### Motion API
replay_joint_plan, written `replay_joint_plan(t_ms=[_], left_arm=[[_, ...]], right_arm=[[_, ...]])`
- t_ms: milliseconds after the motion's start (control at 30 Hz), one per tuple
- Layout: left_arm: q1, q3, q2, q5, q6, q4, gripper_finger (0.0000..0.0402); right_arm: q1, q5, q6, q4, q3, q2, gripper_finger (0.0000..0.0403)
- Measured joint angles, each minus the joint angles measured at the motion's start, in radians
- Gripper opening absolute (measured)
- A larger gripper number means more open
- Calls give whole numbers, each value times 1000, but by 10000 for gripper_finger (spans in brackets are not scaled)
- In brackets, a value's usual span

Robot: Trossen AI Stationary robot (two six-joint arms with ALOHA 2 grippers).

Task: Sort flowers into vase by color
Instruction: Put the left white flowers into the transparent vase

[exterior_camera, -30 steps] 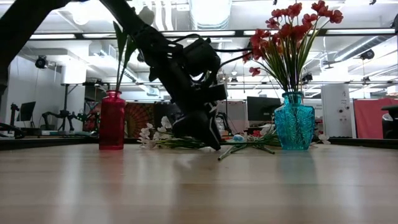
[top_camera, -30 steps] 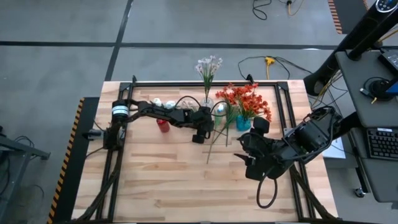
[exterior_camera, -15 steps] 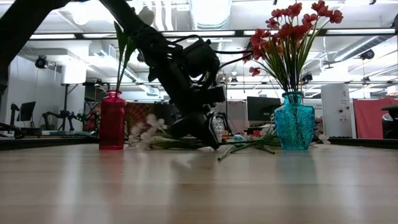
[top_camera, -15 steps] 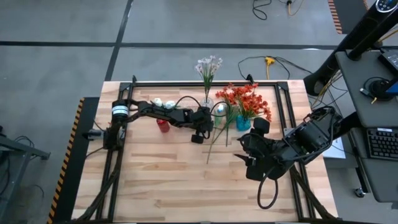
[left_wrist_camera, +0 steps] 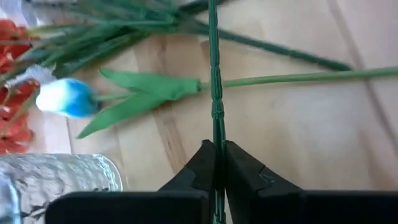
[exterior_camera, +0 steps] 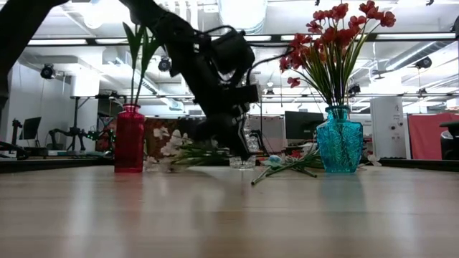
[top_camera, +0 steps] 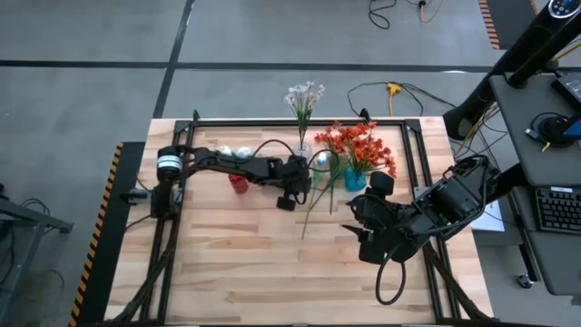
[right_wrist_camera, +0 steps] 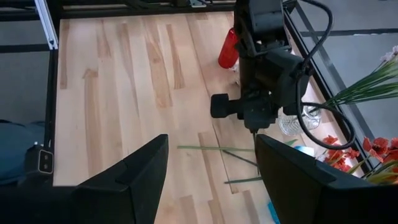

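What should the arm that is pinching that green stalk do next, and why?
Probably lift a little higher. The left gripper is shut on a thin green stalk, and in the low view its pale spray hangs just above the table, near the other stems lying there. Raising it should free the stalk before carrying it to the clear vase with the pale flowers.

A robotics lab in an open-plan office: the wooden table (top_camera: pixel 245 263) stands on a grey concrete floor (top_camera: pixel 82 91). At 3 o'clock, a desk holds a keyboard (top_camera: pixel 556 209). Behind are fluorescent ceiling lights (exterior_camera: pixel 72 41), monitors (exterior_camera: pixel 301 123) and another robot arm (exterior_camera: pixel 72 132).
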Motion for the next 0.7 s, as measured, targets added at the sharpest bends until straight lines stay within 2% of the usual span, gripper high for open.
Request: replay_joint_plan(t_ms=[700], left_arm=[[-127, 10, -310, 5, 86, -98, 4]], right_arm=[[0, -8, 46, 0, 0, 0, 233]])
